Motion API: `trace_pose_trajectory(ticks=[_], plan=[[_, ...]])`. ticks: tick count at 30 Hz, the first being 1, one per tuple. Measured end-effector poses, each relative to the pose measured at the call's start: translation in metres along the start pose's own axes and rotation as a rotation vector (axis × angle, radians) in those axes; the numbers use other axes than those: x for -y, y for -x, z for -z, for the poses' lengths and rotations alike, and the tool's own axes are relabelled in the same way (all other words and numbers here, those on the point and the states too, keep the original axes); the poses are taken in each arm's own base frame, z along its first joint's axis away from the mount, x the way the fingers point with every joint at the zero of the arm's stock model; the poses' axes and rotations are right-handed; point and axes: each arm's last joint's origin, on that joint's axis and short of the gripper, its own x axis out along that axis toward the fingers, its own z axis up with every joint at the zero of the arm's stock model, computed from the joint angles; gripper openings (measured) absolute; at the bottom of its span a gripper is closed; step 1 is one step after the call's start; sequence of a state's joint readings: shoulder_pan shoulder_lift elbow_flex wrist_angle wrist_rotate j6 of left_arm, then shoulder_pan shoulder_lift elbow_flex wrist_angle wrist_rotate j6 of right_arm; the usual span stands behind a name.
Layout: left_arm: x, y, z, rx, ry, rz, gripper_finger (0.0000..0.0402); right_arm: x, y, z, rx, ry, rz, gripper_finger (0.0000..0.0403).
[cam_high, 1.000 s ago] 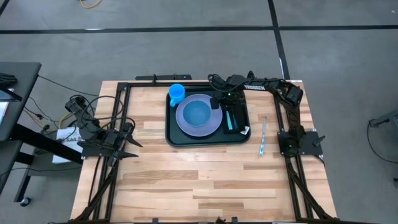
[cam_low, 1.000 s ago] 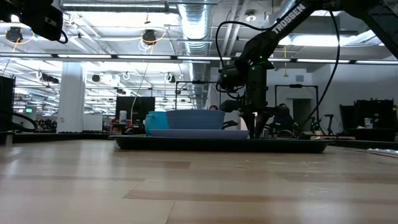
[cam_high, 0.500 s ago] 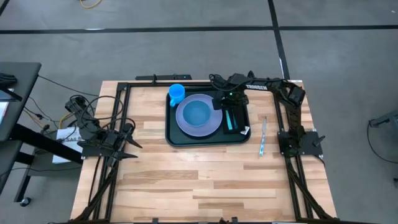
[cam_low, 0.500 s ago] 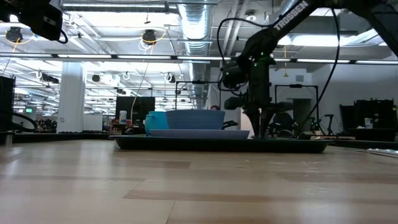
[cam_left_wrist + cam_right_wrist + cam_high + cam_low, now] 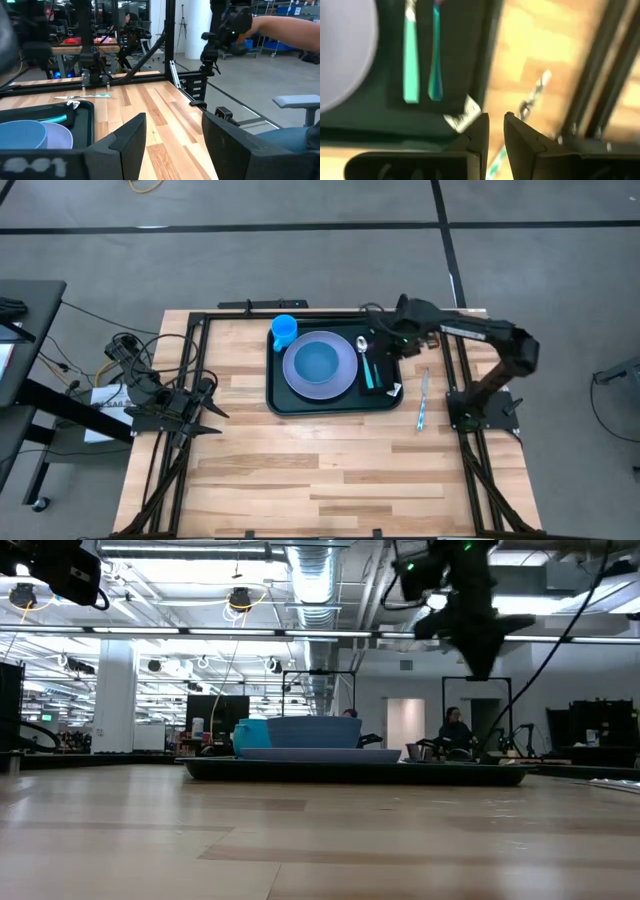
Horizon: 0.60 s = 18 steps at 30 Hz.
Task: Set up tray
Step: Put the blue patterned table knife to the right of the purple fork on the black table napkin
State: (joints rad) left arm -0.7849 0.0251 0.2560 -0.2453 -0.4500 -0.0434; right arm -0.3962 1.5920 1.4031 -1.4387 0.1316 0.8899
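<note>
1. The tray (image 5: 333, 402) is sitting at about 12 o'clock on the table (image 5: 300, 470), toward the far edge. It's being filled with a lavender plate (image 5: 345, 380), a blue bowl (image 5: 318, 362), a blue cup (image 5: 284, 330), a spoon (image 5: 362, 345) and teal-handled cutlery on a black strip (image 5: 375, 370).

2. The right gripper (image 5: 388, 342) is being held above the tray's 2 o'clock corner. Its fingers are nearly closed with just a slim gap, and nothing is being carried.

3. The left gripper (image 5: 172, 132) is being parked at 9 o'clock on the table, fingers about half open, empty.

4. One utensil (image 5: 423, 402) with a teal handle is lying off the tray at 3 o'clock on the bare wood. It probably needs picking up next.

5. Risk: it's lying flat and thin, so it could get pushed away or pinched crookedly if the fingers are brought down off-centre.

6. Risk: the white tag (image 5: 396, 389) near the tray's rim could get snagged, dragging the tray.

7. Risk: the cutlery already set down could be knocked out of line when the last piece is being lowered in.

8. Writing: "001" is being shown on the left gripper.
</note>
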Motion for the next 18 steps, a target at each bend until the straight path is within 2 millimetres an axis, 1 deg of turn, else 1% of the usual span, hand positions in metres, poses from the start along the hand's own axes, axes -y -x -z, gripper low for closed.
trace_pose_trajectory(ticks=[2, 6, 9, 12, 16, 18], plan=[[0.000, 0.000, 0.000, 0.000, 0.000, 0.000, 0.0180, 0.004, 0.001, 0.017, -0.007, -0.023, 0.015, 0.0052], [0.000, 0.000, 0.000, -0.001, 0.000, 0.000, 0.0180, 0.010, -0.010, 0.045, -0.028, -0.081, 0.041, 0.0052], [0.000, 0.000, 0.001, -0.008, -0.004, 0.007, 0.0180, 0.016, -0.027, 0.063, -0.071, -0.115, 0.067, 0.0052], [0.001, 0.000, 0.001, -0.013, -0.005, 0.052, 0.0180, 0.021, -0.046, 0.077, -0.107, -0.140, 0.033, 0.0052], [0.002, 0.000, 0.001, -0.015, -0.005, 0.080, 0.0180, 0.026, -0.071, 0.089, -0.118, -0.171, -0.030, 0.0052], [0.002, 0.000, 0.001, -0.014, -0.005, 0.079, 0.0180, 0.032, -0.083, 0.093, -0.123, -0.192, -0.017, 0.0052]])
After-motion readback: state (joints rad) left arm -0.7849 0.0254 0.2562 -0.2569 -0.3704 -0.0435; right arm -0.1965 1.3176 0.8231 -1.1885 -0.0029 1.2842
